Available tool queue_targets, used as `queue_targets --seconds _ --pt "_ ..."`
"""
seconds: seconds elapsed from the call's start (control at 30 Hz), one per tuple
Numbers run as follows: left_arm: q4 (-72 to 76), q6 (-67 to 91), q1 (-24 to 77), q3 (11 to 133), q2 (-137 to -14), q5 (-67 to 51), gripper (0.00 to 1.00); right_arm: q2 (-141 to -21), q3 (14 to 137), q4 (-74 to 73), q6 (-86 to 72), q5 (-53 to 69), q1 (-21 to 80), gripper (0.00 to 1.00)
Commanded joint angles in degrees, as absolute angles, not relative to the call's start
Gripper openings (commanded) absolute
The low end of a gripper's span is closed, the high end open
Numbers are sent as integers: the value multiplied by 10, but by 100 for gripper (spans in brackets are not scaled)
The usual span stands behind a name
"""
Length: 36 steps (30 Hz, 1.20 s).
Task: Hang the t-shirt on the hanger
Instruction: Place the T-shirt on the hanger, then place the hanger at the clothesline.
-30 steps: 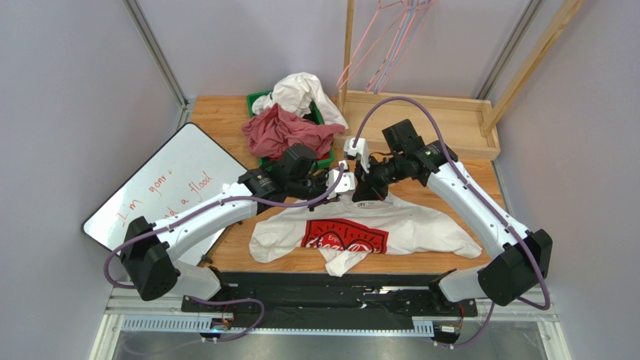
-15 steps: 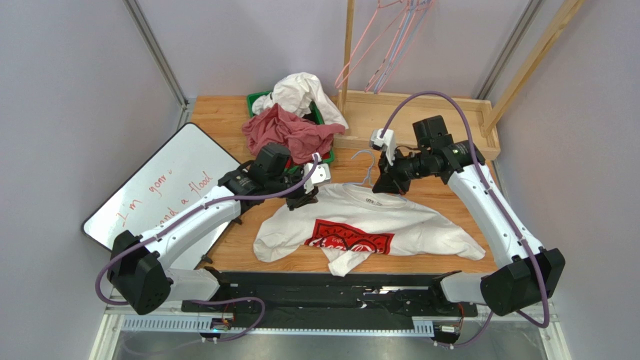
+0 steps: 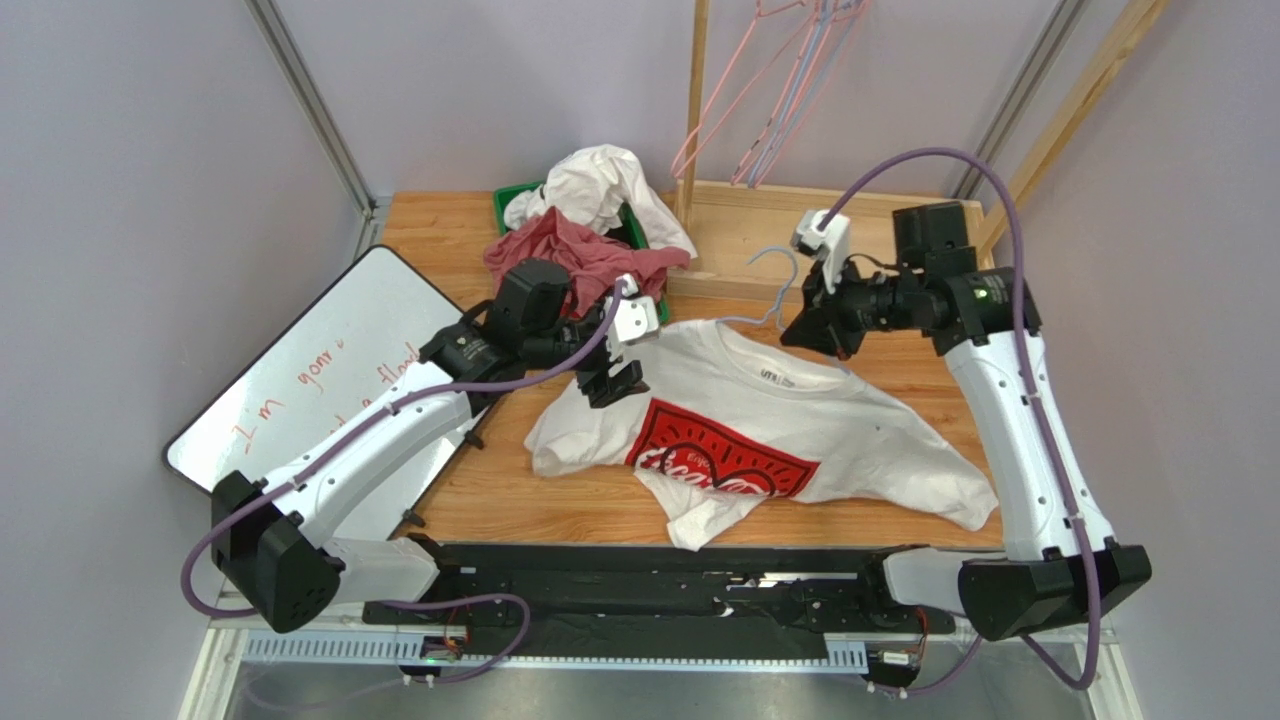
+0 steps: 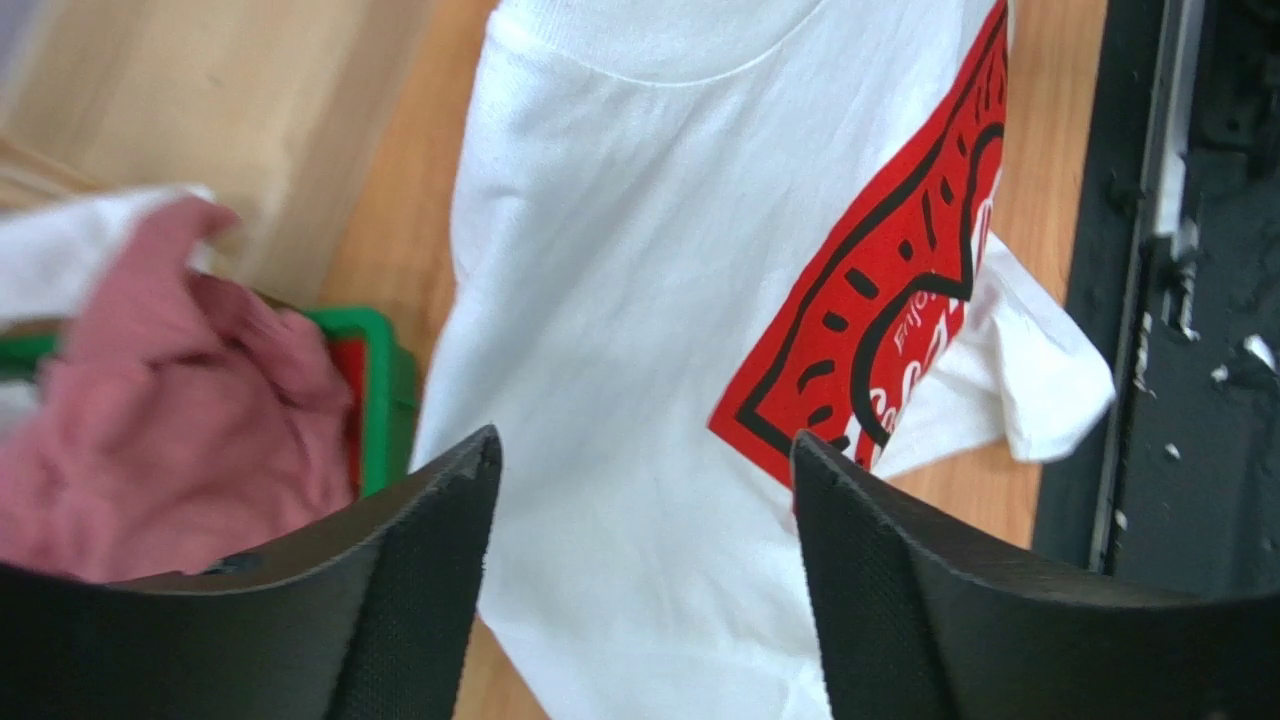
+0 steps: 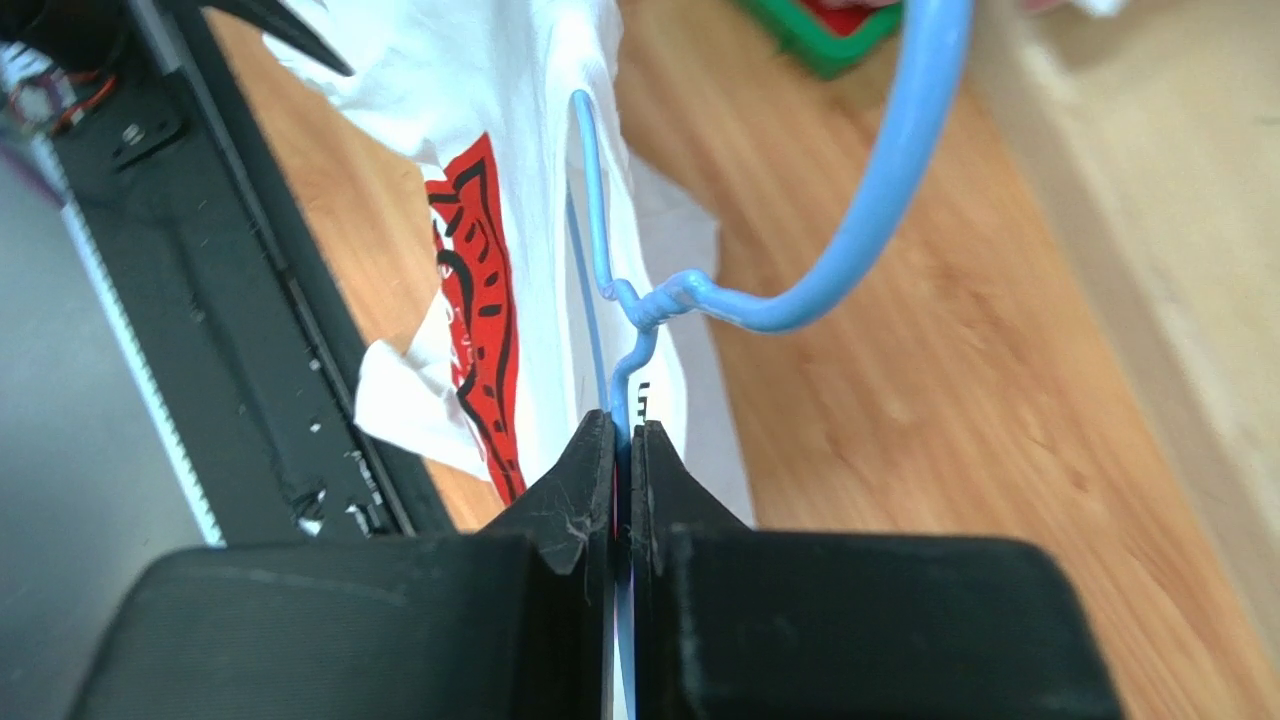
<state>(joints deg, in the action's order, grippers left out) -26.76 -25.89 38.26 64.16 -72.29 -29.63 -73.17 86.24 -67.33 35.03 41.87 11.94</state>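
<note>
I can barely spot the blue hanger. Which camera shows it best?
The right wrist view: the hanger shows hook and twisted neck close up, pinched in the right gripper. The top view shows only its small hook, neck and part of a shoulder by the t-shirt collar; the left wrist view, none.

Green basket (image 3: 516,195) at the back, dusty-red garment (image 3: 564,258) heaped in it, plain white one (image 3: 604,180) behind it. Whiteboard (image 3: 323,375) with red scrawl off left. Pink and lavender hangers (image 3: 781,93) dangle from the wooden rack (image 3: 697,105).
</note>
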Motion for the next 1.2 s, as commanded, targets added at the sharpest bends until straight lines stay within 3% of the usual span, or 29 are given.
queue_targets --seconds 0.0,0.1,0.27,0.57,0.97,1.17 --pt "-186 -257 390 720 -744 -304 80 -692 932 -713 313 396 97 0" --pt "-145 -273 407 759 -772 -291 80 -660 924 -721 294 360 97 0" --pt "-135 -258 412 823 -816 -319 81 -622 935 -716 198 202 84 0" --pt "-131 -229 414 781 -786 -346 81 -613 971 -759 178 30 33 0" --pt "-139 -207 414 744 -731 -335 81 -908 1397 -728 188 96 -119 0" --pt "-132 -188 414 719 -711 -329 81 -959 1414 -532 177 136 -160 0"
